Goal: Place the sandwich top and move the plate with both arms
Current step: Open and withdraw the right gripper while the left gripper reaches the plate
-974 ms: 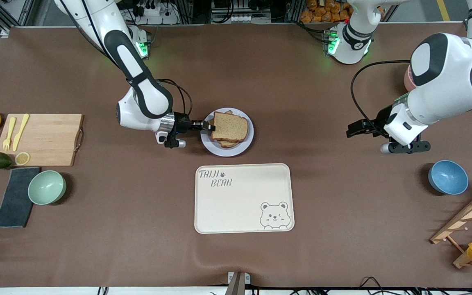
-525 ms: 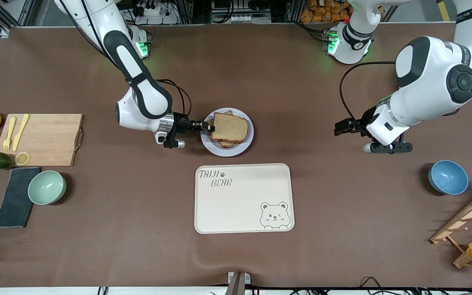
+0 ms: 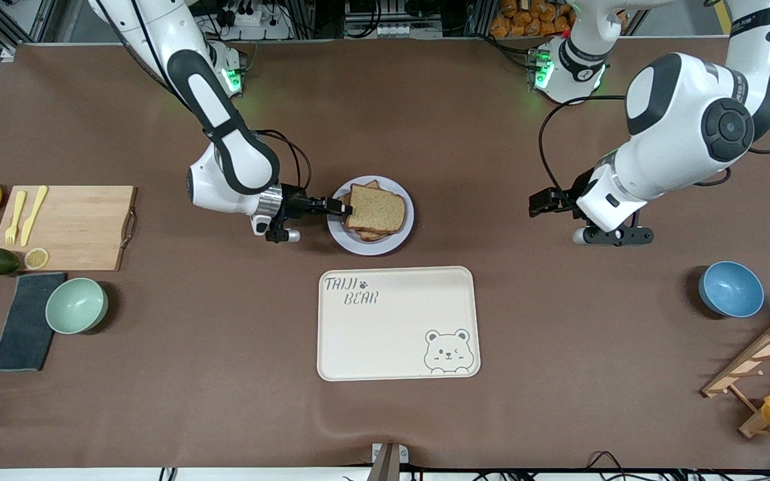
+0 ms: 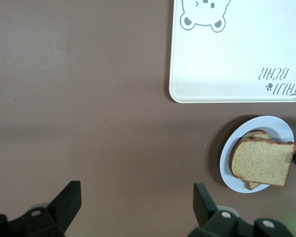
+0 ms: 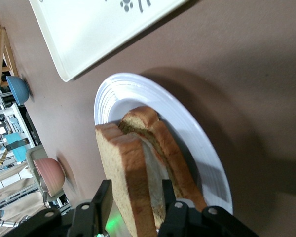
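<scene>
Soft, crumbly sandwich top [image 3: 377,208] sits on the rigid plate [image 3: 404,235]; right gripper [image 3: 343,209] jaws loosening around its nine-o'clock crust; left gripper [image 3: 533,202] jaws open. Grip the plate rim.

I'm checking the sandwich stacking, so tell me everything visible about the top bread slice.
The sandwich top is a squarish slice of speckled brown wholemeal bread with a darker crust. It lies on the lower bread, whose edges peek out beneath it, on the plate, farther from the front camera than the bear-printed tray. The right gripper has its jaws either side of the slice's edge, parted a little.
</scene>
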Controlling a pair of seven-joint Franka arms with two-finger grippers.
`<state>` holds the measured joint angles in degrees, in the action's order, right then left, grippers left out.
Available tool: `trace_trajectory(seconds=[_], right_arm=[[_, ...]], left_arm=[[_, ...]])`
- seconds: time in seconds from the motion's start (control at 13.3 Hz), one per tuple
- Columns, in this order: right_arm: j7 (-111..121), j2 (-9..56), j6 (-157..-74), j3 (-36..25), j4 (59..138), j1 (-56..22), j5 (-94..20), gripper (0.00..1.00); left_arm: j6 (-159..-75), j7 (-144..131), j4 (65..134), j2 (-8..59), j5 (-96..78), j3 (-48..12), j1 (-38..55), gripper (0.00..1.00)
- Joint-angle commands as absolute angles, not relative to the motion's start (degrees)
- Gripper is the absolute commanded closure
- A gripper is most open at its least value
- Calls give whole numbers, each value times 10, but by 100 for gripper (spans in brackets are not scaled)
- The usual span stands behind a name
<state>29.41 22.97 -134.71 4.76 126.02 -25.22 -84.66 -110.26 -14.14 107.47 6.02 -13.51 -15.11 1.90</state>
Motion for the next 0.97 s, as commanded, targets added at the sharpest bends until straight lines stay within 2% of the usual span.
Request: trace_trajectory(seconds=[0.0,0.15,0.37,0.45,0.9], right_arm=[[291,202,-1344,47,1280,-238,-855,47],[290,197,-1338,46,1276,-223,-839,53],[271,197,-1305,44,1259,-184,-773,54],[258,197,-1278,44,1247,-164,-741,57],[216,206,-1084,44,1131,8,-511,57]], left_arm=[[-1099,-149,1063,58,-146,-152,13,0],[-1100,-146,1062,55,-166,-151,9,0],[-1111,-135,1067,65,-235,-149,-11,0],[-1129,-135,1070,76,-241,-150,-10,0],[-1202,-78,1071,136,-295,-151,-10,0]])
